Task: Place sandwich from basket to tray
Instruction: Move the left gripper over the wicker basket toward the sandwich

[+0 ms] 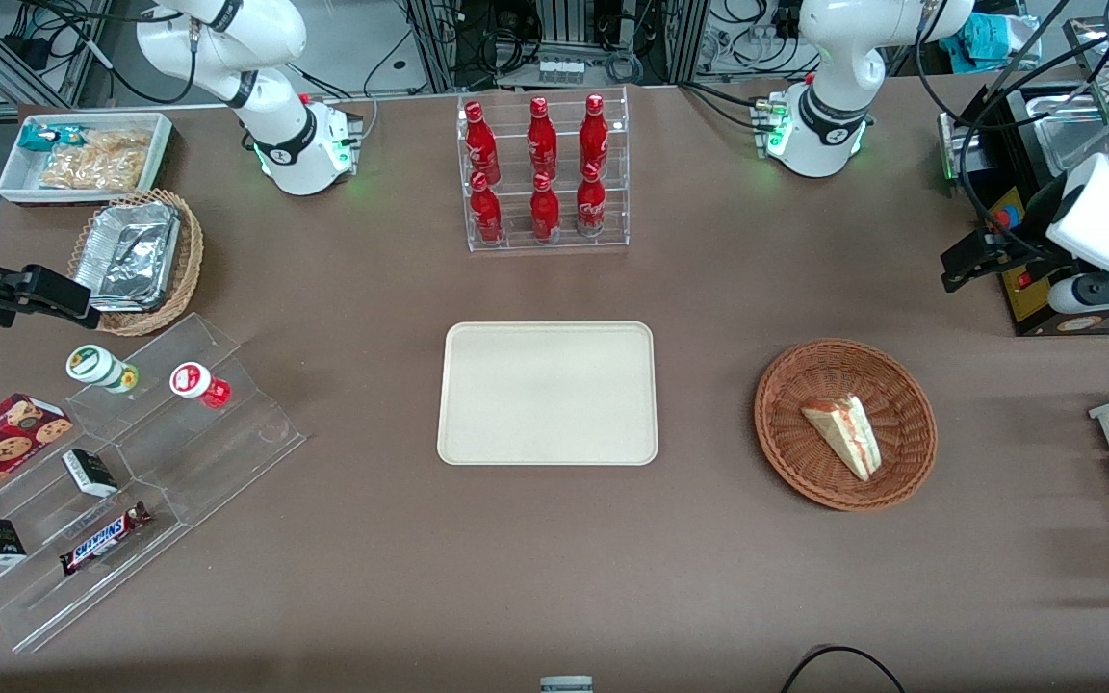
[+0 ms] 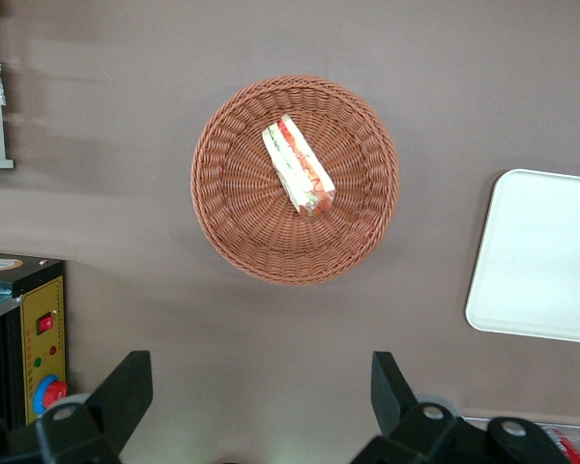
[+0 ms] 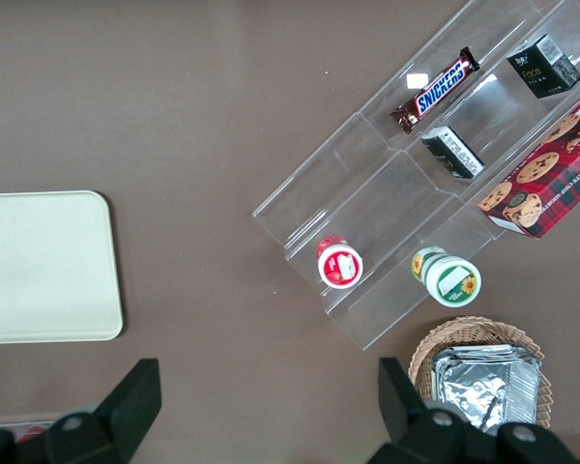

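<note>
1. The small triangular wedge sandwich (image 1: 845,433) (image 2: 298,166), white bread with red and green filling in clear wrap, lies inside the round reddish-brown woven wicker basket (image 1: 786,438) (image 2: 232,213), roughly at its middle.
2. The basket sits on the brown desk (image 1: 554,558), toward the working arm's end.
3. The flat cream-beige rectangular plastic tray (image 1: 547,393) (image 2: 541,256) (image 3: 43,266) lies beside the basket, well apart from it, near the middle of the desk, with nothing on it.
4. The left arm's black two-finger tool (image 1: 964,265) (image 2: 261,391) hangs high above the desk, off the basket and farther from the front camera than it.
5. In the left wrist view its two fingers (image 2: 126,387) stand wide apart with nothing between them, and the basket with the sandwich shows below, untouched.
6. A clear acrylic rack of six red bottles (image 1: 543,173) stands farther from the front camera than the tray.
7. A black machine with a yellow panel (image 1: 1021,269) (image 2: 24,333) stands near the tool at the working arm's end.
</note>
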`<action>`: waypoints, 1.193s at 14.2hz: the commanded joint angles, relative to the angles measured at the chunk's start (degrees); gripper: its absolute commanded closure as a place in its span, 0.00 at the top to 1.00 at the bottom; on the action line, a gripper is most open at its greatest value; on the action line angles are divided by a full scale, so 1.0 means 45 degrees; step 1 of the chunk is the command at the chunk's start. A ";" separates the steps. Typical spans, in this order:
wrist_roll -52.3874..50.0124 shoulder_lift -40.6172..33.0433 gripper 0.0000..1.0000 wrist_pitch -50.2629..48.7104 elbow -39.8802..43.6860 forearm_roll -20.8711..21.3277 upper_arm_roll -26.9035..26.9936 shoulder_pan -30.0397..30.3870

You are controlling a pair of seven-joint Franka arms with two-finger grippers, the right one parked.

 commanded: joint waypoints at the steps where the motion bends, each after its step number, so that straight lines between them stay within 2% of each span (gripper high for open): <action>1: 0.0254 0.0127 1.00 -0.0304 0.0314 -0.0129 -0.0082 0.0125; 6: -0.0270 0.0341 1.00 -0.0323 0.0081 -0.0129 -0.0082 0.0125; 11: -0.2571 0.1783 1.00 0.0065 -0.0974 -0.0071 -0.0102 0.0008; 14: -0.4328 0.2839 1.00 0.1662 -0.1656 0.0007 -0.0102 0.0008; 17: -0.5659 0.3640 1.00 0.4375 -0.2827 0.0066 -0.0102 -0.0051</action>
